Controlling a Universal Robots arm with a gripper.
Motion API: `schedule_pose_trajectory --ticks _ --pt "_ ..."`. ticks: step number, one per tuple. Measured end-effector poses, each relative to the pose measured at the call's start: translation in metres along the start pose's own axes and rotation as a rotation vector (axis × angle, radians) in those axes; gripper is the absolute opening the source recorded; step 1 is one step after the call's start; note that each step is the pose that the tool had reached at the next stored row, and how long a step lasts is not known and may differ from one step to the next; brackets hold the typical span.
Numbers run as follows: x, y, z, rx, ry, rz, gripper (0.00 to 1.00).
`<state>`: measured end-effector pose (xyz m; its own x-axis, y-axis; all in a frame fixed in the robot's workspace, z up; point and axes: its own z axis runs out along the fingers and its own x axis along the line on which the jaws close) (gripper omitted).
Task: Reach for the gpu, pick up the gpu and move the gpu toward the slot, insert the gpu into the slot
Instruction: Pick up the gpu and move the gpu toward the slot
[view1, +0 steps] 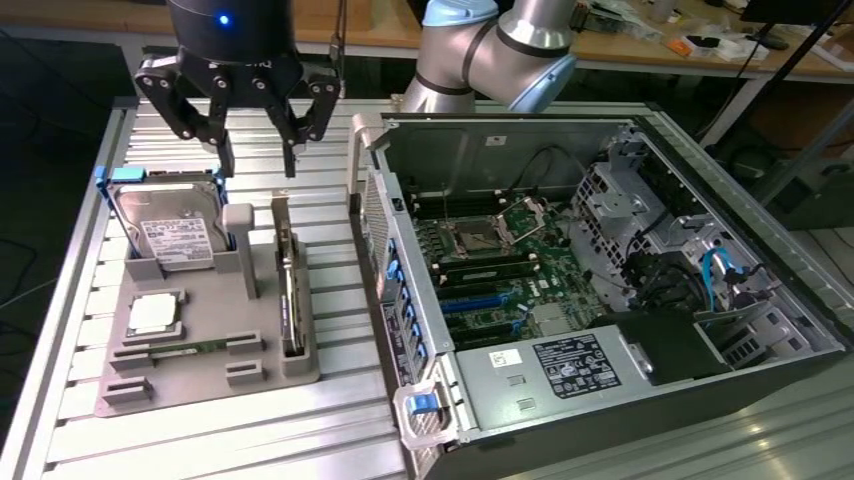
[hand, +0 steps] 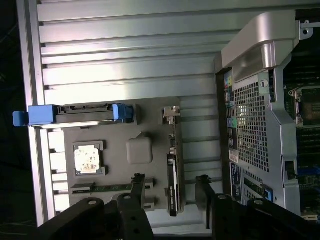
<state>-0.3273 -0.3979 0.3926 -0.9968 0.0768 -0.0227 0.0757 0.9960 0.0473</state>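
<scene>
The gpu (view1: 287, 292) is a thin dark card standing on edge in the grey holder (view1: 260, 378), at the exterior view's left of the open computer case. My gripper (view1: 259, 162) hangs well above the holder's far end, open, with nothing between its black fingers (view1: 227, 150). In the wrist view the gpu (hand: 172, 165) runs as a narrow dark strip straight below the gripper (hand: 170, 192), and the two fingers stand on either side of its line without touching it. The slot (view1: 478, 294) is a long blue connector on the green motherboard inside the case.
The holder also carries a silver hard drive (view1: 167, 235) in a blue frame, a square processor chip (view1: 154, 312) and a memory stick (view1: 187, 350). The computer case (view1: 587, 375) lies open on the slatted metal table (view1: 200, 440). The arm's grey joint (view1: 501, 50) rises behind the case.
</scene>
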Motion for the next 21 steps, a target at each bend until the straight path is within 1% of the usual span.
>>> schedule_pose_trajectory --ticks 1,2,3,4,8,10,13,16,21 --pt "0.001 0.0 0.0 0.0 0.0 0.0 0.54" --pt "0.002 -0.0001 0.0002 0.0 0.0001 -0.001 0.6" --pt "0.002 -0.0002 0.0011 0.0 0.001 -0.004 0.6" --pt "0.003 -0.0003 0.0018 0.0008 0.0026 -0.008 0.66" --pt "0.007 -0.0008 0.0055 0.0024 0.0064 -0.023 0.66" --pt "0.007 -0.0009 0.0078 0.0022 0.0113 -0.05 0.66" --pt "0.007 -0.0012 0.013 0.0014 0.0153 -0.103 0.66" --pt "0.006 -0.0032 0.0185 0.001 0.016 -0.114 0.66" --pt "0.006 -0.0131 0.0264 0.0009 0.0155 -0.113 0.66"
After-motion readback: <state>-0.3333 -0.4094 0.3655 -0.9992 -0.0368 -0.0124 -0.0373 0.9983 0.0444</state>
